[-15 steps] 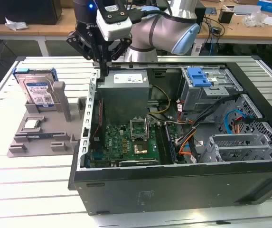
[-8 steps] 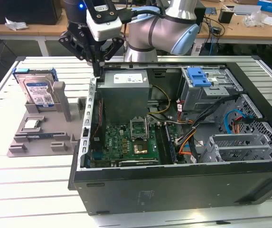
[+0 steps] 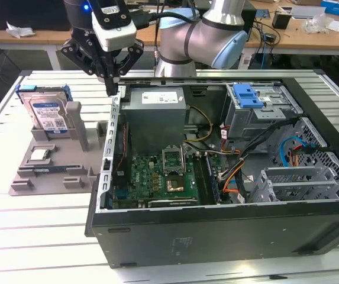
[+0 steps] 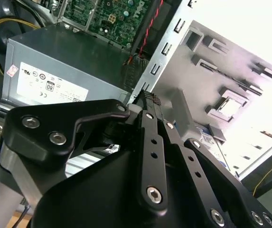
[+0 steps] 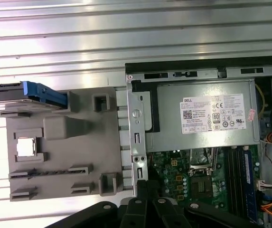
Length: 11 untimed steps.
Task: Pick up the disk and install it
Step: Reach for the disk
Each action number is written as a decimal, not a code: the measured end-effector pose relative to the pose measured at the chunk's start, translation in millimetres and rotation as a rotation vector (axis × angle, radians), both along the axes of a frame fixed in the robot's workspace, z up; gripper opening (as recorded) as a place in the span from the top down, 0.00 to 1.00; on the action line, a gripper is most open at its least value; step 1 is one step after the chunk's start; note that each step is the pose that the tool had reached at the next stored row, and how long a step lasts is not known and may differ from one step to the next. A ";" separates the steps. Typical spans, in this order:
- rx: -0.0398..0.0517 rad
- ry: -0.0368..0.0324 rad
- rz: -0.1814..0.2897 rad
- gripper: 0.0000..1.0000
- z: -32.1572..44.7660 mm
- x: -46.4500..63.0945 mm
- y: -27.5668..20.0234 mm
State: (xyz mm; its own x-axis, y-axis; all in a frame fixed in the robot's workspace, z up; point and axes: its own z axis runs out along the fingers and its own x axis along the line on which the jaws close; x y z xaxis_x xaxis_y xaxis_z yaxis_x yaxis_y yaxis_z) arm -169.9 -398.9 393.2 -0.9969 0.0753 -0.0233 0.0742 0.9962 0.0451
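1. The disk [image 3: 46, 113] stands on its edge in a slot of the grey holder [image 3: 54, 177], in the upper left of the exterior view. Its white-and-blue label faces the camera, with blue rails along its sides
2. The gripper [image 3: 115, 87] hangs to the disk's right in that view, well apart from it, at the edge of the open computer case [image 3: 216, 231]. It has hold of nothing
3. Its fingers [image 4: 150, 128] are drawn together to a point, with no gap seen between the tips in the second wrist view
4. A small square chip [image 3: 39, 155] lies in the holder, lower in the frame than the disk
5. Inside the case, the grey power supply [image 3: 155, 112] sits just right of the gripper, the green motherboard [image 3: 157, 174] lies below it, and a blue drive-bay latch [image 3: 249, 94] is at upper right
6. Holder and case rest on a slatted metal table [image 3: 39, 236]
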 end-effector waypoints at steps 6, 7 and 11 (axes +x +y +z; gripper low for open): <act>0.0000 0.0000 0.000 0.89 0.0 -7.5 0.0; 0.0000 0.0000 0.000 0.89 0.0 -8.6 0.0; -0.0001 0.0000 0.000 0.89 0.0 -12.5 0.0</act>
